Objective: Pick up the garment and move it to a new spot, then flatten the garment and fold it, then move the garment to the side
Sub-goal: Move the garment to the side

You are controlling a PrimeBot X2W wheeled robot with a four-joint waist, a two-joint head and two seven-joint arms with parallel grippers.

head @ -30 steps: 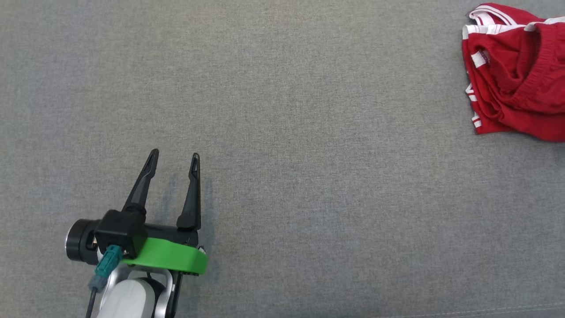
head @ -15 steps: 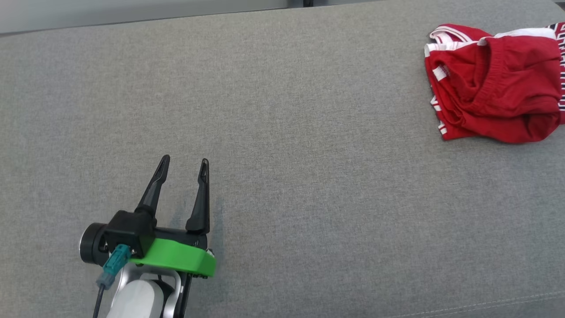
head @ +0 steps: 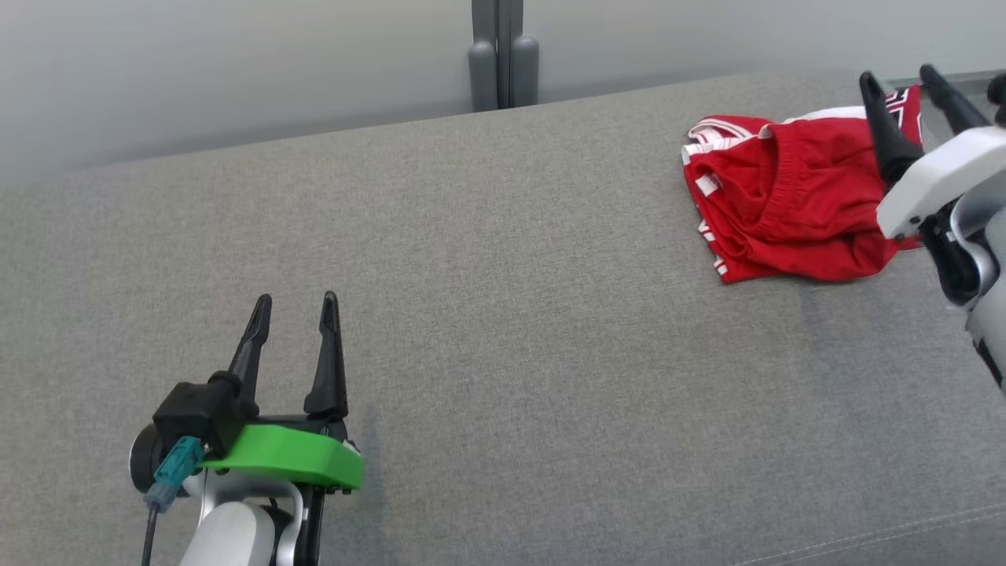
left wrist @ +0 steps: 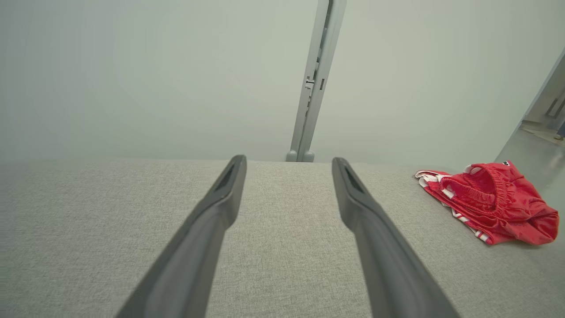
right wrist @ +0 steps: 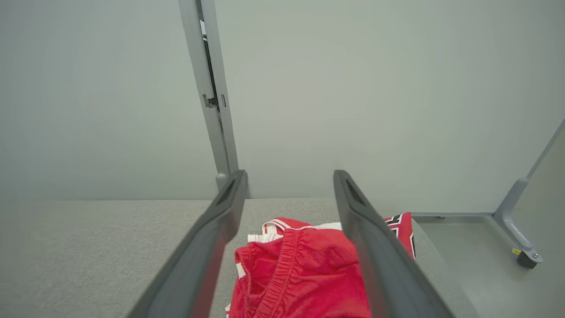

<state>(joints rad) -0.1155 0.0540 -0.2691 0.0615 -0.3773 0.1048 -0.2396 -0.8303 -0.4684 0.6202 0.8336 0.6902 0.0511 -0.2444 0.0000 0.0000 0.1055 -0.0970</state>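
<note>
The right gripper [head: 898, 77] stands with its two dark fingers spread wide and nothing between them, over the right end of the red shorts [head: 786, 204], far to the right of the grey post [head: 503, 55] that rises behind the table. How high above the fabric it hangs I cannot tell. Its wrist camera looks between the fingers onto the elastic waistband [right wrist: 282, 265]. The left gripper [head: 297, 299], just as wide and just as empty, is over bare cloth to the left of the post and much nearer the robot. The shorts lie bunched on the grey cloth-covered table [head: 550, 314], waistband gaping and white-striped hems rumpled beneath, close to the table edge farthest right of the post, with the floor [right wrist: 463, 265] just beyond. (Such a heap would fit a garment waiting to be lifted, or a loose fold already set aside. The pictures do not settle which.) The nearness of that edge looks to me the main hazard: a sideways nudge from a finger could push the slack fabric over it. A pinch here might also catch one layer only, so the shorts would come up twisted, or snag the table's cloth along with them.
</note>
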